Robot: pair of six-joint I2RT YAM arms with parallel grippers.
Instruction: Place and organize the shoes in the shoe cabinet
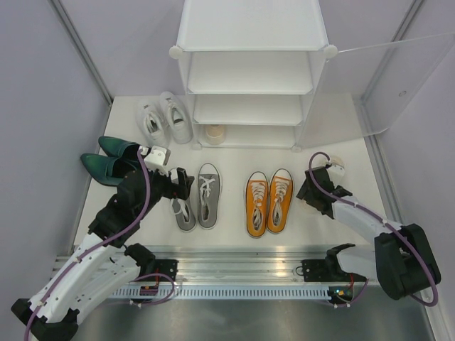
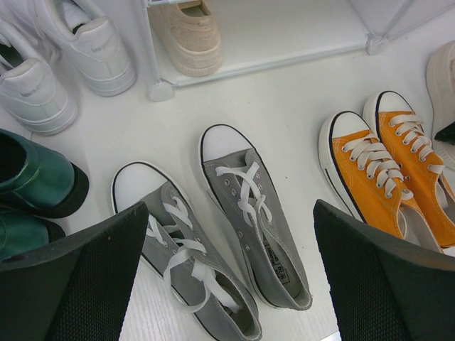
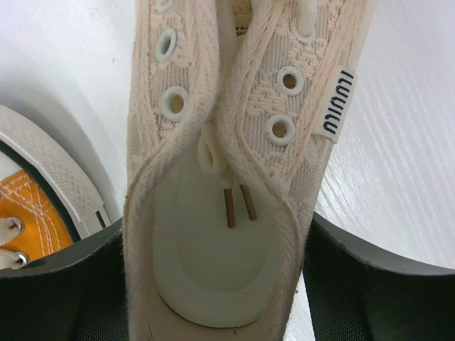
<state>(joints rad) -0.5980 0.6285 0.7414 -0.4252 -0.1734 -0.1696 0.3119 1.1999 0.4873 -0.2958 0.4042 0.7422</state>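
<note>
The white shoe cabinet [image 1: 252,28] stands at the back with its frosted door [image 1: 398,78] swung open to the right. One cream shoe [image 1: 215,133] sits on its bottom shelf. Another cream shoe [image 3: 220,106] lies on the floor at the right. My right gripper [image 3: 217,284] straddles its heel, with a finger against each side. The grey canvas pair [image 1: 197,199] lies in the middle, and my left gripper [image 1: 178,186] hovers wide open above it, holding nothing. The orange pair [image 1: 270,201] lies to the right of the grey pair.
White sneakers [image 1: 165,117] rest left of the cabinet. The dark green pointed shoes [image 1: 110,160] lie by the left wall, close to my left arm. The cabinet's upper shelves show nothing on them. A metal rail [image 1: 234,266] runs along the near edge.
</note>
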